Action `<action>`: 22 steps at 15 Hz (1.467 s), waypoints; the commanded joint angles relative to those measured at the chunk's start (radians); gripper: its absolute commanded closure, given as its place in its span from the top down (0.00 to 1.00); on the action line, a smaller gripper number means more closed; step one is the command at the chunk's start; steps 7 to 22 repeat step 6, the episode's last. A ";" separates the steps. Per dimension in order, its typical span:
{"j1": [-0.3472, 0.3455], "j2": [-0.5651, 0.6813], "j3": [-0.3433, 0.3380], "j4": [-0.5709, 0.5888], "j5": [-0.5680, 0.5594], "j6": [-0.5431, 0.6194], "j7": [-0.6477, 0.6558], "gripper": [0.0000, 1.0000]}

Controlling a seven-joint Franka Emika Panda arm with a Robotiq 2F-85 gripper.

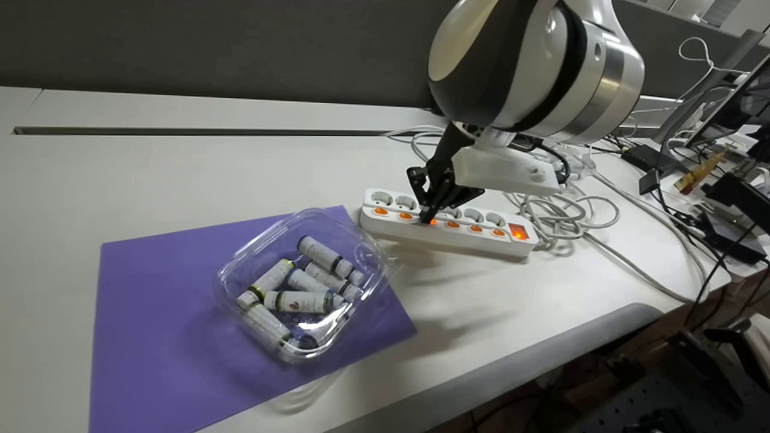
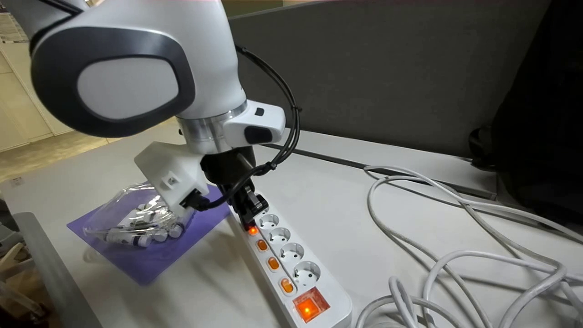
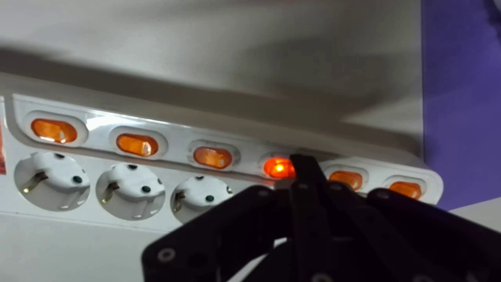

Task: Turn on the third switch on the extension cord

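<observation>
While the gripper [image 1: 426, 214] stands over the strip [image 1: 445, 236] on the table [image 1: 180, 180], its fingers [image 3: 307, 192] are pressed together with nothing between them, tips right at the third switch [image 3: 276, 167], counting from the end opposite the main switch [image 2: 309, 308]. That switch glows, so the press looks done; a clean finish likely calls for a straight lift, without dragging on it or knocking the neighbouring switches [image 3: 212, 157]. Near that same end of the strip, a clear tub [image 1: 260, 242] on a purple sheet [image 1: 156, 337] holds several labelled vials [image 1: 301, 302], lying on their sides.
</observation>
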 commanded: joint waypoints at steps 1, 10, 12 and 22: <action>0.092 0.068 -0.099 0.033 -0.077 -0.014 0.093 0.00; 0.110 0.068 -0.106 0.068 -0.073 -0.119 0.138 0.00; 0.110 0.068 -0.106 0.068 -0.073 -0.119 0.138 0.00; 0.110 0.068 -0.106 0.068 -0.073 -0.119 0.138 0.00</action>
